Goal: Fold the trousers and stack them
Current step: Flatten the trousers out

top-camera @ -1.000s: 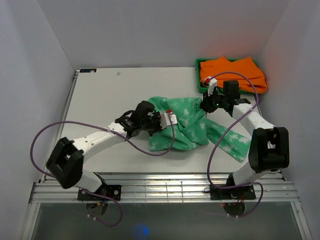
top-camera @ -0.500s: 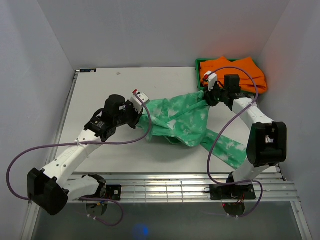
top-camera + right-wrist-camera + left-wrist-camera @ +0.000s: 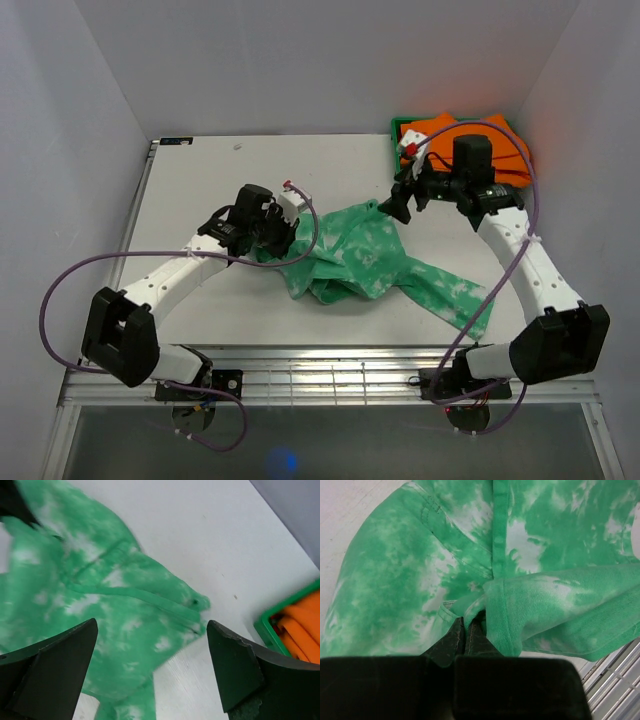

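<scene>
Plainly we had the trousers (image 3: 370, 260) only half in control. They lay bunched on the table (image 3: 200, 180), our left hand (image 3: 465, 630) clenched on a fold at their left edge, our right hand (image 3: 152, 625) spread wide above them, grasping nothing. We judged that a one-sided pull would drag and crumple the cloth, and that the leg trailing near the front edge might slip off.

L gripper (image 3: 465, 629) clamped, R gripper (image 3: 151, 625) — jaws wide

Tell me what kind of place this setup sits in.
Probably a robot lab test cell, not a home. Plain white walls box in a table. A left arm and right arm are bolted to a metal rail. Trousers lie near a green bin of orange garments.
</scene>
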Tool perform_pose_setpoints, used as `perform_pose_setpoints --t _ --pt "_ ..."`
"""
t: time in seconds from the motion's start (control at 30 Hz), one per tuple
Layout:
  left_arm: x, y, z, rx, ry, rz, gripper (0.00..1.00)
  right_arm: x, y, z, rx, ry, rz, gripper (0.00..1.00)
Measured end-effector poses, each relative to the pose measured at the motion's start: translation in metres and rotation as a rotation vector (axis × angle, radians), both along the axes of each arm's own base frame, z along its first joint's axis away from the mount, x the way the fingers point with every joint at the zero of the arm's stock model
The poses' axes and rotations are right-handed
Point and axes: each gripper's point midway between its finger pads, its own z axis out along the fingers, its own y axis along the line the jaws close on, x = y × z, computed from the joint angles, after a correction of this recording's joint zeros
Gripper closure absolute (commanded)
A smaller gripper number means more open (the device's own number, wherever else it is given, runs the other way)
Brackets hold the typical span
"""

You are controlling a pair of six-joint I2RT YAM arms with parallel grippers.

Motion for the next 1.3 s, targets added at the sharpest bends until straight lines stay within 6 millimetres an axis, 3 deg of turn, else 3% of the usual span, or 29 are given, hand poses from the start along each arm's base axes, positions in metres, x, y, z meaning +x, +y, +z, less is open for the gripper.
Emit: perform_pose_setpoints --t 0.1,0.2,0.3,0.4,0.43,0.47,0.5,0.53,0.6,0.63,0.7,0.8,1.0,1.1,1.2,1.3 --pt "0.005 -0.005 -0.005 -0.009 0.035 0.009 1.00 -0.059 0.050 0.009 0.029 -0.026 0.186 0.05" --pt "0.006 -0.009 -0.003 -0.020 0.053 0.011 1.00 -0.116 0.093 -0.018 0.015 0.018 0.360 0.04" --pt "0.010 -0.013 0.000 -0.033 0.062 0.021 1.00 -0.139 0.108 -0.058 -0.036 0.107 0.416 0.04" --pt "0.010 -0.015 0.000 -0.046 0.079 0.031 1.00 -0.138 0.112 -0.090 -0.088 0.166 0.400 0.04" --pt "0.009 -0.015 0.000 -0.049 0.086 0.033 1.00 -0.137 0.113 -0.098 -0.103 0.176 0.393 0.10" --pt "0.008 -0.016 0.000 -0.052 0.091 0.035 1.00 -0.135 0.114 -0.104 -0.117 0.181 0.387 0.25" --pt "0.008 -0.016 0.000 -0.056 0.096 0.036 1.00 -0.134 0.116 -0.110 -0.129 0.185 0.384 0.41" --pt "0.008 -0.016 0.000 -0.060 0.099 0.039 1.00 -0.132 0.118 -0.114 -0.137 0.186 0.381 0.64" --pt "0.008 -0.015 0.000 -0.064 0.106 0.047 1.00 -0.128 0.119 -0.123 -0.159 0.192 0.364 0.87" --pt "0.009 -0.014 0.001 -0.066 0.109 0.052 1.00 -0.126 0.118 -0.125 -0.168 0.196 0.349 0.92" --pt "0.011 -0.011 0.001 -0.072 0.115 0.066 1.00 -0.117 0.110 -0.124 -0.175 0.189 0.311 0.92" --pt "0.017 -0.003 0.004 -0.099 0.129 0.087 1.00 -0.095 0.084 -0.107 -0.151 0.145 0.228 0.92" --pt "0.037 0.038 0.013 -0.139 0.133 0.205 1.00 -0.043 -0.016 -0.033 -0.090 -0.022 -0.054 0.92" --pt "0.039 0.047 0.026 -0.190 0.130 0.240 1.00 -0.038 -0.047 -0.008 -0.078 -0.091 -0.139 0.92" --pt "0.037 0.055 0.043 -0.267 0.135 0.285 1.00 -0.033 -0.065 -0.007 -0.080 -0.089 -0.197 0.92" --pt "0.047 0.089 0.060 -0.364 0.132 0.423 1.00 -0.024 -0.089 -0.019 -0.091 -0.041 -0.278 0.92"
